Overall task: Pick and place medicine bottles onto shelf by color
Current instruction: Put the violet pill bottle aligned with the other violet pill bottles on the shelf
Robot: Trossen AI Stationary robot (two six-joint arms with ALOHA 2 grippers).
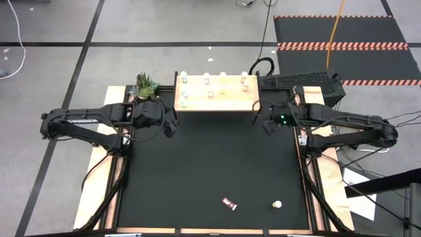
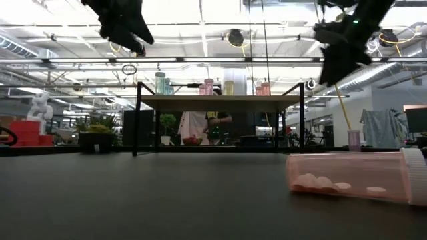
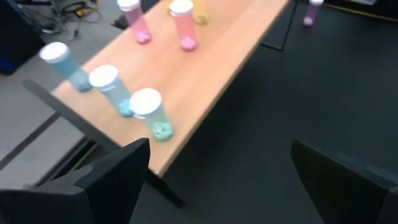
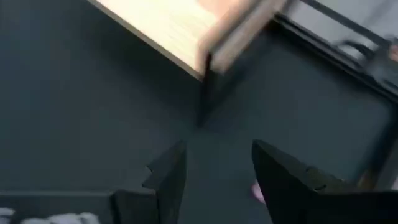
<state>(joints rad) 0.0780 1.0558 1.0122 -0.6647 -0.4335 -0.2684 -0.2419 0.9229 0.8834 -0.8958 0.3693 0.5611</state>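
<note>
From above we see the shelf at twelve o'clock on the black table, with the medicine bottles standing on its top. The left gripper hangs just off the shelf's left front corner, the board at about one o'clock from it; its fingers are spread wide and hold nothing. The right gripper hangs by the right front corner, the shelf at about eleven o'clock; its fingers stand partly apart with only bare table between them.

One loose bottle stands upright at five o'clock on the table, well apart from both grippers. A pink bottle beside it lies on its side. In the low view both arms are cut off at the top.
</note>
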